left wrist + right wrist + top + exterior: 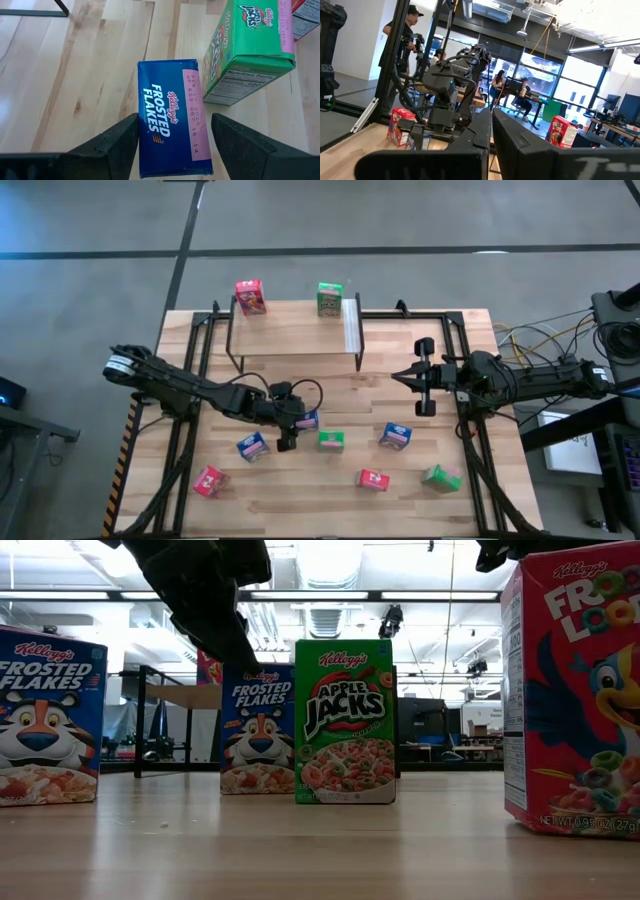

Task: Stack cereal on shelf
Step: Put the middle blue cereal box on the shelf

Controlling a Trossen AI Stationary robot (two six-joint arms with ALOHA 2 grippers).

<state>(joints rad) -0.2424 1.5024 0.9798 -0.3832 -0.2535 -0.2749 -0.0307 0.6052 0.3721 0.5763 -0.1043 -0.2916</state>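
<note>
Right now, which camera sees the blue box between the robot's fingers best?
The left wrist view: the blue Frosted Flakes box is in the middle of it, lying between the left gripper's open fingers. The high view shows the box partly hidden by the arm. The right wrist view doesn't clearly show it.

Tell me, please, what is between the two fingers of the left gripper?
A blue Frosted Flakes box lies between the open left gripper's fingers, with a narrow gap at each side. The left wrist view shows this.
</note>
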